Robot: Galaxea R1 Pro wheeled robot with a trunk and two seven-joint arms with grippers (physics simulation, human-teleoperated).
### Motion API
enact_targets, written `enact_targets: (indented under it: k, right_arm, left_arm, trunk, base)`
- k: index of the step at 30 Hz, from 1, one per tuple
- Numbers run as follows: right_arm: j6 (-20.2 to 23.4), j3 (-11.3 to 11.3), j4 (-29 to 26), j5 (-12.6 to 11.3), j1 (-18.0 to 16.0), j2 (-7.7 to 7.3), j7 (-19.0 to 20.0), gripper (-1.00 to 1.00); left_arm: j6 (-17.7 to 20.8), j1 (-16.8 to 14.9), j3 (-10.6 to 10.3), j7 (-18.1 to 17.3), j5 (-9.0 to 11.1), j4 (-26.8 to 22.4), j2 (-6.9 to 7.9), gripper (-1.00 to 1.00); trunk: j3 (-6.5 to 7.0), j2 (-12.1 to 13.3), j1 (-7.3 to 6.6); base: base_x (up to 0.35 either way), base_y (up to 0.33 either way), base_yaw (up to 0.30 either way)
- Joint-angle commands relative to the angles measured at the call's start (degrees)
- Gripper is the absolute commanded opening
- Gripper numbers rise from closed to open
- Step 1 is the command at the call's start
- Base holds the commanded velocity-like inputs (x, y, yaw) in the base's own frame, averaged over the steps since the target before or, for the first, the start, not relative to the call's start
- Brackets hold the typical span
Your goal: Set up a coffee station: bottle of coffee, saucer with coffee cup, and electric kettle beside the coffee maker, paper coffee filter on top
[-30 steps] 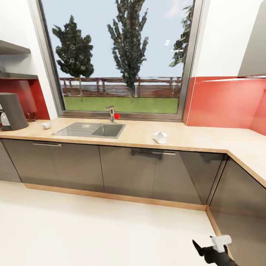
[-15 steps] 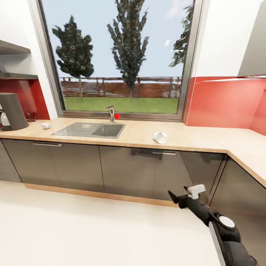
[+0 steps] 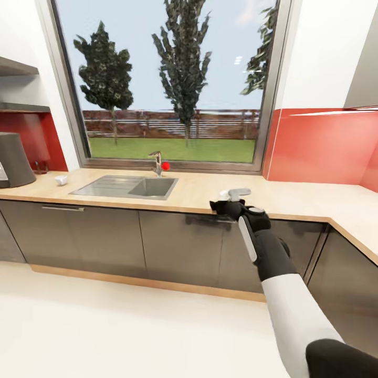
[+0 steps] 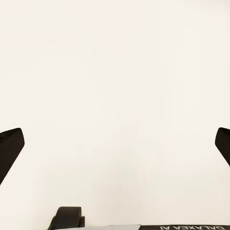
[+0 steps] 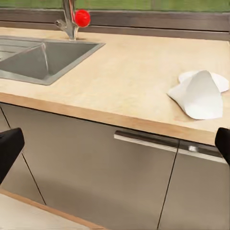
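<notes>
1. The coffee maker [image 3: 13, 159] is standing at the worktop's [image 3: 294, 197] far left, cut off by the frame edge; a small white object [image 3: 61, 180] beside it is too small to identify.
2. The paper coffee filter [image 5: 200, 94] is lying near the front edge, right of the sink [image 3: 126, 186].
3. The right end effector [image 3: 229, 200] is hovering before it, spread wide and empty, seemingly lining up a grasp.
4. The left end effector [image 4: 115, 143] is gaping empty.

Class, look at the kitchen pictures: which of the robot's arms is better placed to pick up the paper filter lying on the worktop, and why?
The right. Its gripper is open and raised at the worktop edge, facing the paper filter. The left gripper, also open, faces a blank pale surface.
</notes>
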Motion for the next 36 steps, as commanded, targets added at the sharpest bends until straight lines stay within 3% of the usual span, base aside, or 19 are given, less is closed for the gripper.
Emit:
enact_targets:
  k: [1, 7, 11, 16, 21, 36]
  right_arm:
    - [0.30, 0.00, 1.99, 0.21, -1.31, 0.02, 0.15, 1.00]
    - [-0.12, -0.26, 8.53, 0.13, -2.45, -0.33, -0.05, 1.00]
    - [-0.35, -0.35, 9.88, 0.17, -2.49, -0.44, -0.06, 1.00]
    - [-0.44, -0.42, 10.40, 0.25, -2.48, -0.57, -0.06, 1.00]
    - [-0.02, -0.07, 10.16, -0.04, -2.28, -1.97, 0.33, 1.00]
    - [-0.02, -0.07, 10.16, -0.04, -2.28, -1.97, 0.33, 1.00]
  left_arm:
    - [-0.15, 0.02, 0.10, 0.01, 0.02, -0.08, -0.04, 1.00]
    - [-0.74, 0.02, 0.46, 0.01, 0.01, -0.03, -0.04, 1.00]
    - [-0.77, 0.02, 0.47, 0.01, 0.01, 0.00, -0.04, 1.00]
    - [-0.84, 0.02, 0.53, 0.01, 0.01, 0.00, -0.04, 1.00]
    - [-0.96, 0.19, 0.79, 0.01, 0.21, 0.03, -0.38, 1.00]
    - [-0.96, 0.19, 0.79, 0.01, 0.21, 0.03, -0.38, 1.00]
  trunk:
    - [-0.06, -0.03, 0.02]
    - [-0.06, -0.03, 0.02]
    - [-0.06, -0.03, 0.02]
    - [-0.06, -0.03, 0.02]
    - [-0.06, -0.03, 0.02]
    - [-0.06, -0.03, 0.02]
  base:
    - [0.255, 0.000, 0.000]
    - [0.151, -0.017, 0.000]
    - [0.204, -0.114, 0.000]
    - [0.108, -0.069, 0.000]
    - [0.006, -0.004, 0.000]
    - [0.000, 0.000, 0.000]
